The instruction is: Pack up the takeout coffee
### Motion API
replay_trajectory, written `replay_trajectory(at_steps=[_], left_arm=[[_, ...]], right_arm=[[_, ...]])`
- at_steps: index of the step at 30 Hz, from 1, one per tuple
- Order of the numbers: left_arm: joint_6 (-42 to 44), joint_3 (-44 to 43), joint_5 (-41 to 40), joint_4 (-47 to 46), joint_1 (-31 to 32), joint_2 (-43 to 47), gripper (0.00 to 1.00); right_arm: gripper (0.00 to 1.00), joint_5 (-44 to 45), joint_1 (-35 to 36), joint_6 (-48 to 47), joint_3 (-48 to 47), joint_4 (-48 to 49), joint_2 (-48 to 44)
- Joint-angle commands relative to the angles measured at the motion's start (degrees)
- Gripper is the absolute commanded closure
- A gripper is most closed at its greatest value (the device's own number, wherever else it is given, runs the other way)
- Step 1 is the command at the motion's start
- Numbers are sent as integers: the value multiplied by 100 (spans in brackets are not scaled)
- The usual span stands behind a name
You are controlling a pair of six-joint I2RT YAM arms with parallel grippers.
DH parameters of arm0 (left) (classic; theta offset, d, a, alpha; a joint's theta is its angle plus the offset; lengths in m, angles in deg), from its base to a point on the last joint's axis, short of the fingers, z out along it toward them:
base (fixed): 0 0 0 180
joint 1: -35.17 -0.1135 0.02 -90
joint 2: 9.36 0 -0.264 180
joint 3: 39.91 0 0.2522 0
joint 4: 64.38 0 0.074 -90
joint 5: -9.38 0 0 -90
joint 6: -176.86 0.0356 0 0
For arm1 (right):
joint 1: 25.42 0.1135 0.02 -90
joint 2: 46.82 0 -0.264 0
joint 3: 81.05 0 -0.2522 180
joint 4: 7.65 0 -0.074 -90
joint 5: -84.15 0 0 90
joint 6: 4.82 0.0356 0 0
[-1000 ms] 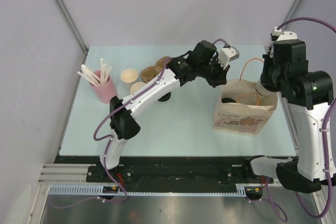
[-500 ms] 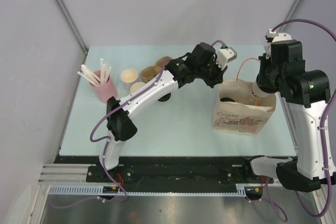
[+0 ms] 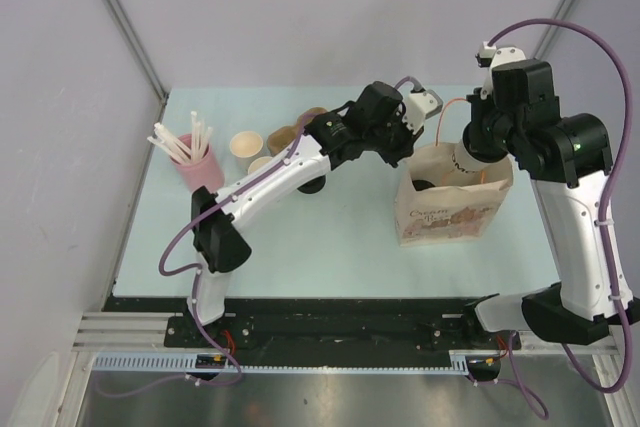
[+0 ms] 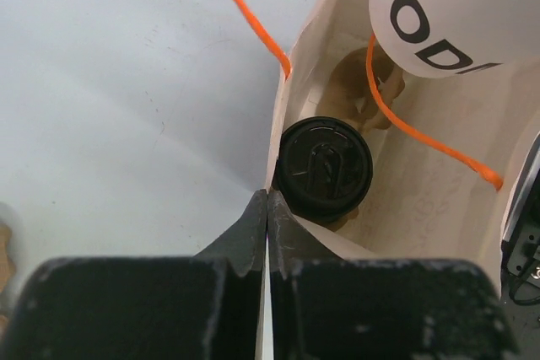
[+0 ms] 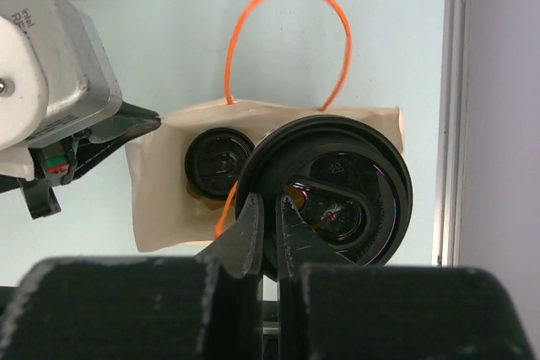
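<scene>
Orange-handled bag [image 3: 445, 219] already has one lidded cup [image 4: 325, 166] standing inside. The left gripper [image 4: 267, 201] is pinched on the bag's rim, holding it open. The right gripper [image 5: 272, 208] clamps the white cup [image 4: 439, 6] by its lid just above the opening. Lowering it in is what's left!

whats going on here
Two arms are packing lidded coffee cups into a bag. The left tool is pinched shut on the edge of the bag's wall, apparently to keep it open. One cup already sits inside. The right tool grips the other cup by its black lid's rim, over the bag's opening and not yet set down.
</scene>
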Motion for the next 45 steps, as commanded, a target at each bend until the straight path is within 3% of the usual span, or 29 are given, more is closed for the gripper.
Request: replay_trajectory(at_steps=[1, 8, 18, 33, 45], left_arm=[[273, -65, -126, -7, -46, 402, 99], [396, -154, -117, -7, -72, 200, 99], [458, -320, 41, 2, -81, 68, 100], [476, -329, 226, -16, -81, 15, 100], [405, -374, 287, -7, -81, 15, 100]], right_arm=[[100, 278, 142, 24, 32, -855, -133], [100, 427, 81, -257, 332, -654, -283], [100, 287, -333, -926, -29, -126, -309], [100, -741, -781, -1233, 2018, 805, -617], [100, -971, -992, -979, 3205, 1728, -732]])
